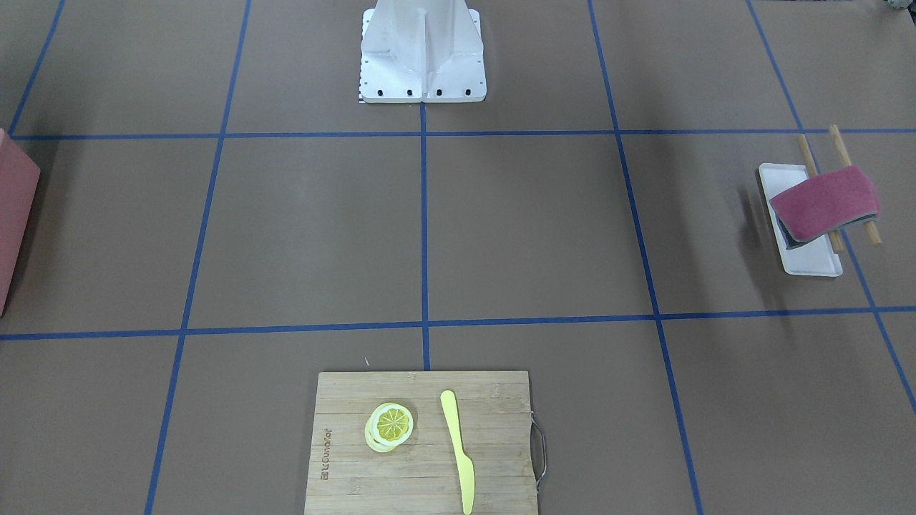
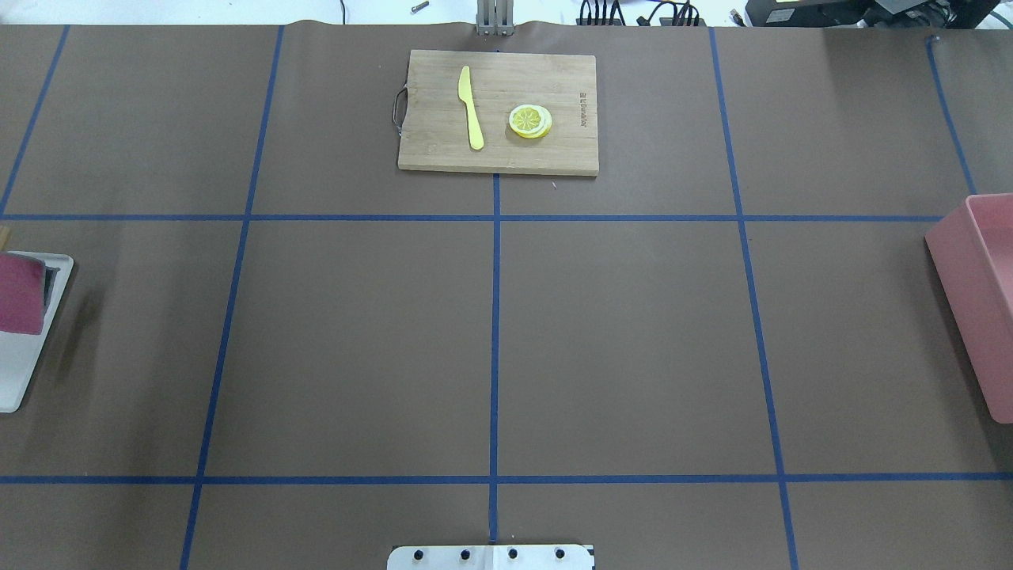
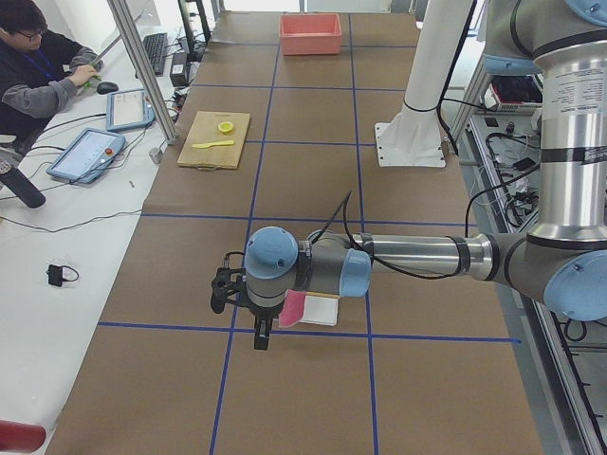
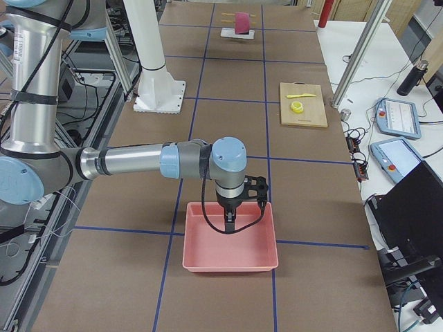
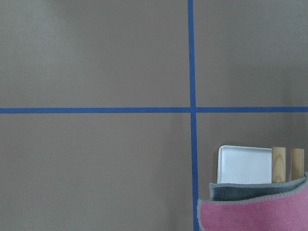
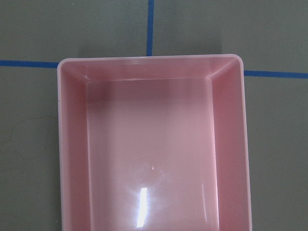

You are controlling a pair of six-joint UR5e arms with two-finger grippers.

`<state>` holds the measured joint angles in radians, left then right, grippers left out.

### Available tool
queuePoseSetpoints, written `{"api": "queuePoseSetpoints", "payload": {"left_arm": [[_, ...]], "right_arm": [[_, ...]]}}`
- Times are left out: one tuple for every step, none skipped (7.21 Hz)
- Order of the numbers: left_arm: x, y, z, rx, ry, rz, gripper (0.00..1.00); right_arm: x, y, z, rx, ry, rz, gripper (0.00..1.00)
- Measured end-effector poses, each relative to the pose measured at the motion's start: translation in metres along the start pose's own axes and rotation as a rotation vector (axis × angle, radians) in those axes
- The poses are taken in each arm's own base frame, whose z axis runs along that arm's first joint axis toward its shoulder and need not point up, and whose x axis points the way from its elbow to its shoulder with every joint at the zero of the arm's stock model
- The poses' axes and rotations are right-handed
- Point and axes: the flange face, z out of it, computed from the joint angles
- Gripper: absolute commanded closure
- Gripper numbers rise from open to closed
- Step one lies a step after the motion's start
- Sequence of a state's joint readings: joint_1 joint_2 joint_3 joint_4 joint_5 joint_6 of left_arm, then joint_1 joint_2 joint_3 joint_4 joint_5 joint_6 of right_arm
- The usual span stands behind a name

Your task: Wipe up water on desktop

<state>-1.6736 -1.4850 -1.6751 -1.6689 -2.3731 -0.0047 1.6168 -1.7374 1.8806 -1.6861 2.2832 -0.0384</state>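
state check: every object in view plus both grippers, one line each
Brown taped desktop: no water visible.
Folded pink cloth: draped over two wooden rods at the white rectangular tray, ungrasped.
Pink plastic bin: upright, empty.
Bamboo cutting board: lying flat.
Yellow plastic knife: flat on the board.
Yellow lemon slices: stacked on the board, apart from the knife.
Left gripper: near the cloth; open or shut, cannot tell.
Right gripper: over the bin; open or shut, cannot tell.

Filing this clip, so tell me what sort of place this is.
Probably a robotics lab: a robot arm over the tape-gridded desktop, an operator at a side bench, control tablets beside him.
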Motion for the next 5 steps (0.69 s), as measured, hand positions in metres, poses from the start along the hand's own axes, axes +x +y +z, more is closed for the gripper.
{"api": "queuePoseSetpoints", "payload": {"left_arm": [[0.000, 0.001, 0.000, -0.001, 0.000, -0.001, 0.01], [0.000, 0.001, 0.000, 0.002, 0.001, 0.002, 0.01], [0.002, 0.000, -0.002, 0.014, 0.000, 0.014, 0.01], [0.005, -0.002, -0.005, 0.040, 0.000, 0.038, 0.01], [0.008, -0.006, -0.008, 0.071, 0.000, 0.067, 0.01]], "right_arm": [[-0.001, 0.000, -0.001, 0.002, -0.002, -0.001, 0.00], [-0.003, 0.000, -0.003, 0.007, -0.007, -0.005, 0.00], [-0.007, -0.002, -0.007, 0.015, -0.010, -0.012, 0.00], [-0.013, -0.006, -0.014, 0.031, -0.011, -0.025, 0.00], [-0.022, -0.013, -0.025, 0.057, -0.008, -0.045, 0.00]]}}
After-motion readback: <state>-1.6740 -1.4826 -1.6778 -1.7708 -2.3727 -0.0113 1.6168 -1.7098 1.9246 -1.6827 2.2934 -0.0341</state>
